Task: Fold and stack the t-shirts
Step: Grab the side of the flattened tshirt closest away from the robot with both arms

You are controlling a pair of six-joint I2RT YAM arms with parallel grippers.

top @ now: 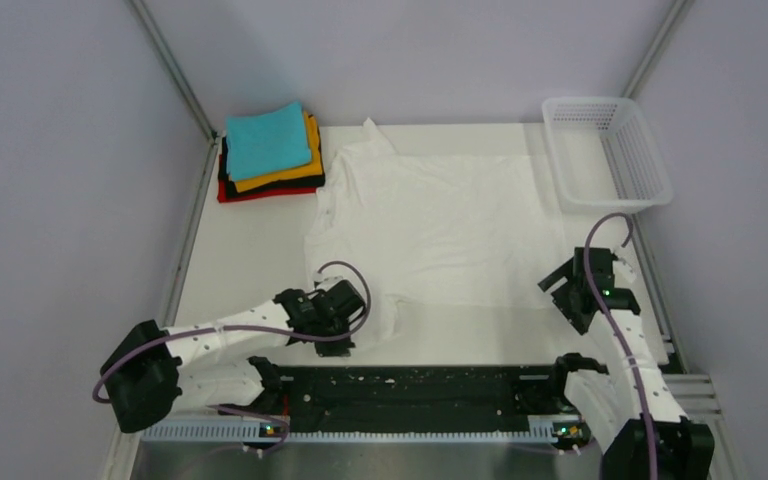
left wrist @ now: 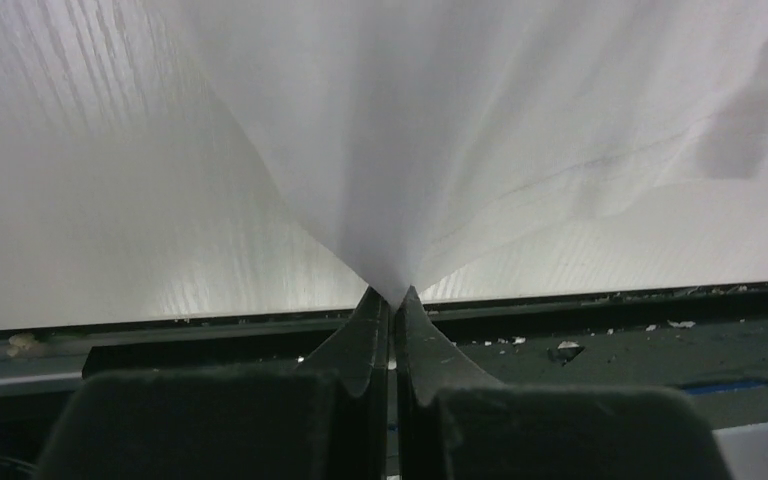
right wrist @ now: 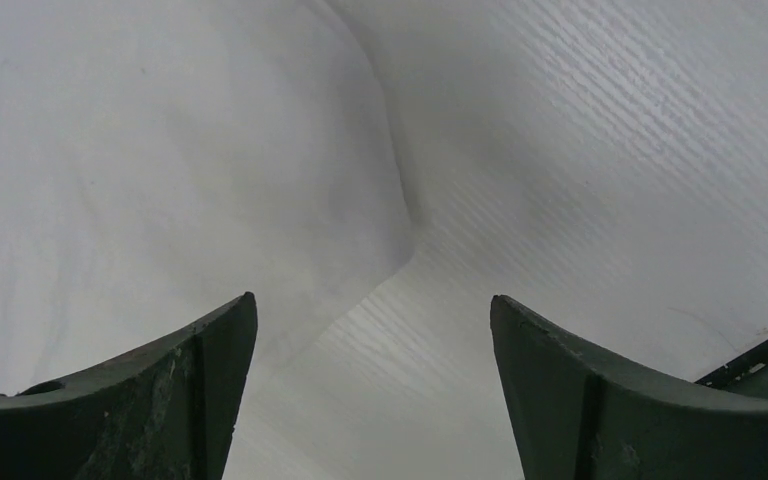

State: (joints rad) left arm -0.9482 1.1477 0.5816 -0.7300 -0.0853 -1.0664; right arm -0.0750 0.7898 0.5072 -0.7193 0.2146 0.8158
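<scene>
A thin white t-shirt lies spread over the middle of the white table. My left gripper is shut on its near left part; in the left wrist view the cloth fans up from the closed fingertips. My right gripper is open and empty by the shirt's near right corner; in the right wrist view the shirt edge lies just ahead of the left fingertip. A folded stack of teal, orange, black and red shirts sits at the far left.
A white plastic mesh basket stands at the far right corner. The black base rail runs along the near edge between the arm bases. Grey walls and metal frame posts enclose the table.
</scene>
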